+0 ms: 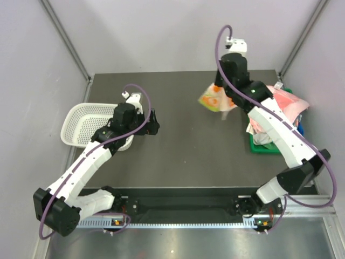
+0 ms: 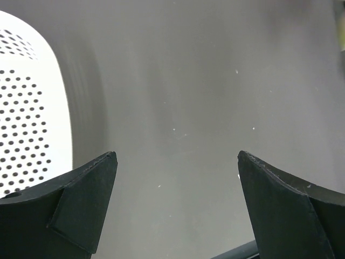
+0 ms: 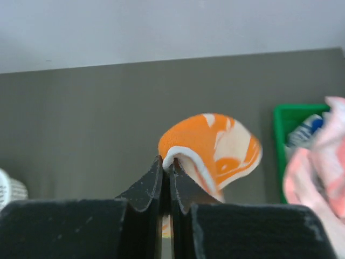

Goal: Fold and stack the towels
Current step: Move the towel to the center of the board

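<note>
**One orange towel held up, the others heaped in the bin**

From above I saw one orange-and-white patterned cloth towel [image 1: 213, 99] hanging over the dark table [image 1: 183, 156] from the right gripper [image 1: 225, 101]. One pink towel [image 1: 285, 102] topped the heap in the one green plastic bin [image 1: 257, 147]. One white mesh plastic basket [image 1: 75, 116] sat beside the left gripper [image 1: 154, 123].

On the left wrist camera, the two fingers [image 2: 81, 205] stood wide apart, gripping nothing.

On the right wrist camera, the two fingers were pinched tight on the orange towel's edge.

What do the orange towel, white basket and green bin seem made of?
The orange towel looks like soft matte cloth: it droops and curls where the right hand pinches it. The white basket seems smooth hard plastic with rows of punched holes. The green bin is probably smooth plastic, given its straight rim.
</note>
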`<state>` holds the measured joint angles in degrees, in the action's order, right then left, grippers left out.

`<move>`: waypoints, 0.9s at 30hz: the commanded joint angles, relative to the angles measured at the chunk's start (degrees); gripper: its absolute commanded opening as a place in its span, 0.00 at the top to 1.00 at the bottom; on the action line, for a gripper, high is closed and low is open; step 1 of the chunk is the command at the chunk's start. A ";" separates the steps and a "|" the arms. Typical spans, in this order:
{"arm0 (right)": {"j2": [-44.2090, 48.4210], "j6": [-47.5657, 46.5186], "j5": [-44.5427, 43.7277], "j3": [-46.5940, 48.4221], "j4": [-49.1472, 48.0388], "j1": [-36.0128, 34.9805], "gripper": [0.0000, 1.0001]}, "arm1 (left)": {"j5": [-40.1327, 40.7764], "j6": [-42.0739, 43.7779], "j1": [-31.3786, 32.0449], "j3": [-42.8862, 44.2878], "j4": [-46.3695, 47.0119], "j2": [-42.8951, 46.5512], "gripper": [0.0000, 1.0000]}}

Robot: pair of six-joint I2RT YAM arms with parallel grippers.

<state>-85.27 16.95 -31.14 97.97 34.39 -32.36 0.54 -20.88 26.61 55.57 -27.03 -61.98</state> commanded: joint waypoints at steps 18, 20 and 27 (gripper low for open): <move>15.13 17.68 24.73 -58.76 -27.72 -16.32 0.99 | 9.67 -9.96 -0.33 0.77 0.74 -3.22 0.07; 16.27 18.20 24.19 -60.87 -27.01 -20.10 0.97 | 8.87 -12.42 -0.24 -0.72 3.29 -5.43 0.09; 23.56 17.86 26.21 -63.70 -24.38 -23.19 0.85 | 3.43 -19.54 -0.16 -1.34 8.29 -18.86 0.28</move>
<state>-65.19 34.04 -5.93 34.39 12.69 -54.70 7.27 -35.97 26.59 54.50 -24.14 -77.58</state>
